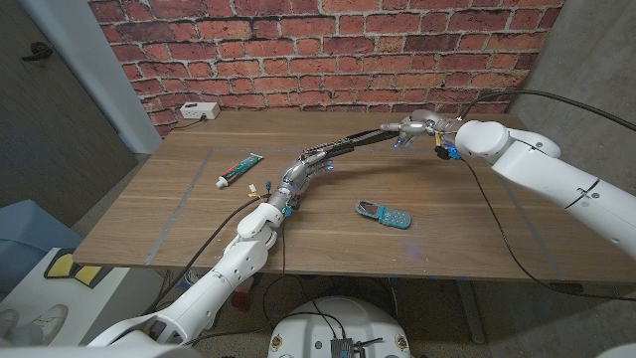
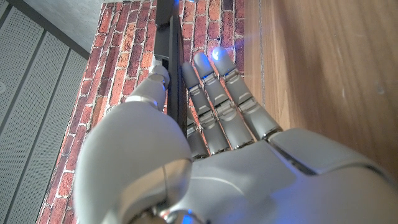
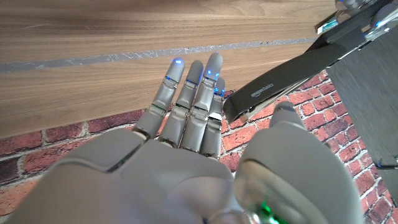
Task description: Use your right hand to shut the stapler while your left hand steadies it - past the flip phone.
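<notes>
We see the stapler (image 1: pixel 338 151) held long and opened out above the worktop (image 1: pixel 477 239), beyond the flip phone (image 1: pixel 384 213). The left hand (image 1: pixel 298 175) grips its near end, thumb and fingers (image 2: pixel 214 93) either side. The right hand (image 1: pixel 417 127) touches its far tip (fingers straight). A toothpaste tube (image 1: pixel 239 170) lies left of the stapler.

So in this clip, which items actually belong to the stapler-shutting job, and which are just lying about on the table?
Part of the job:
stapler, open, long arm raised
left hand, at its near end
right hand, at its far end

Just lying about:
flip phone, the landmark, lying open
toothpaste tube
white box by the brick wall
</notes>
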